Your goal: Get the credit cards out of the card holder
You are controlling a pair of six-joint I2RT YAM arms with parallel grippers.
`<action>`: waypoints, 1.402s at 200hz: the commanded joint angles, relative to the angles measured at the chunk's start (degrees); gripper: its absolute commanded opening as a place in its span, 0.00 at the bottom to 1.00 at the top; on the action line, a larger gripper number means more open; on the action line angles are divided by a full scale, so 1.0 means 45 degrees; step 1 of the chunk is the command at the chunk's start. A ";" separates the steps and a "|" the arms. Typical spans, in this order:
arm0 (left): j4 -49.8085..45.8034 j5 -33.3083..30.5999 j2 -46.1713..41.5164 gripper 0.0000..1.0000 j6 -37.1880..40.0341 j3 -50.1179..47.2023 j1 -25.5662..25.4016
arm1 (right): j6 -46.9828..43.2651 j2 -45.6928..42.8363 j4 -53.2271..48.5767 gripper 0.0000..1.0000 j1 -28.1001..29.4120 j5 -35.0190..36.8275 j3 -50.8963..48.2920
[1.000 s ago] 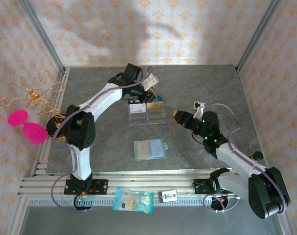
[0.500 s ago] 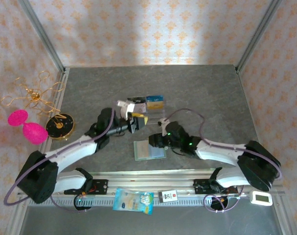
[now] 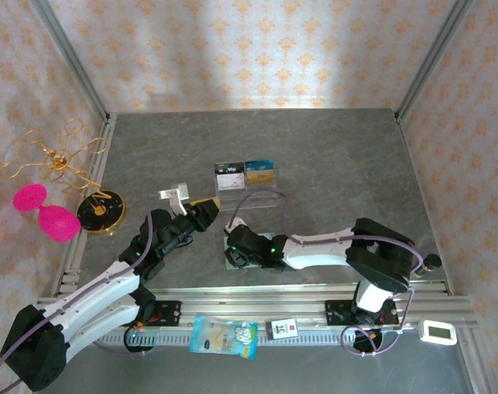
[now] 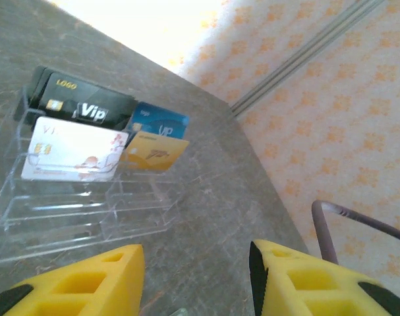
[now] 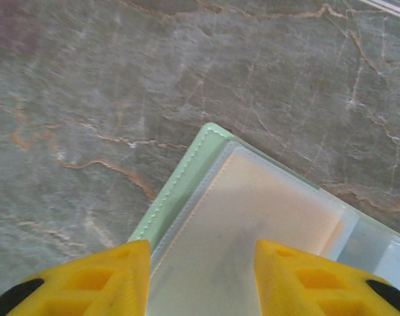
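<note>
right wrist, card holder (image 5: 186, 187) corner below and between parted right jaws

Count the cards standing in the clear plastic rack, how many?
4: a black plastic card back left, a white card before it, a blue card back right, a gold card before it. Others could hide behind.

Parted yellow fingers (image 5: 74, 280) hover over the card holder (image 5: 176, 194) and its tan card (image 5: 265, 197).

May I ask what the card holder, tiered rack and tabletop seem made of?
The card holder: likely faux leather, matte sage-green, stitched edge; clear glossy plastic pockets. The tiered rack: transparent acrylic, it seems, see-through with bright edges. The tabletop: veined grey stone look, possibly laminate.
</note>
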 commanded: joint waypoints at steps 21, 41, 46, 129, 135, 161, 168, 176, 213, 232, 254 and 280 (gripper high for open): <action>-0.0932 -0.0310 -0.0261 0.43 0.0015 -0.0437 -0.0061 | 0.0013 0.1160 -0.1941 0.41 0.0290 0.1871 0.0986; -0.1075 -0.0109 -0.0288 0.41 0.0096 -0.0524 -0.0058 | 0.0401 0.1341 -0.1913 0.22 0.0293 0.2022 0.0920; -0.1076 -0.0043 -0.0309 0.41 0.0096 -0.0576 -0.0070 | 0.0483 0.1332 -0.1808 0.18 0.0278 0.2003 0.0878; -0.2018 0.0380 0.1001 0.00 0.0023 -0.1151 -0.1208 | 0.2450 -0.0735 0.2037 0.00 -0.0071 0.0701 -0.1007; -0.2050 0.0450 0.1252 0.00 0.0056 -0.1153 -0.1304 | 0.2485 -0.0788 0.2116 0.00 -0.0088 0.0639 -0.1085; -0.1739 0.0781 0.2476 0.00 0.0115 -0.1098 -0.1716 | 0.2673 -0.0950 0.2267 0.00 -0.0092 0.0746 -0.1340; -0.1518 0.0882 0.2836 0.00 0.0116 -0.1062 -0.1882 | 0.2713 -0.1056 0.2376 0.00 -0.0085 0.0734 -0.1441; -0.1257 0.0978 0.3257 0.00 0.0111 -0.0961 -0.2081 | 0.2704 -0.1167 0.2510 0.02 -0.0078 0.0716 -0.1558; -0.1011 0.1242 0.5507 0.00 0.0504 0.0118 -0.2852 | 0.3088 -0.2981 0.3140 0.35 -0.0074 0.1474 -0.2723; -0.0766 0.1346 0.6245 0.00 0.0542 0.0679 -0.3285 | 0.3515 -0.4432 0.3053 0.40 -0.0143 0.1984 -0.3464; -0.1053 0.1340 0.7141 0.00 0.0809 0.1731 -0.3825 | 0.4073 -0.5586 0.2574 0.41 -0.0234 0.2383 -0.4063; -0.1182 0.1695 0.8376 0.00 0.1078 0.2867 -0.4355 | 0.4633 -0.6266 0.2130 0.41 -0.0306 0.2612 -0.4642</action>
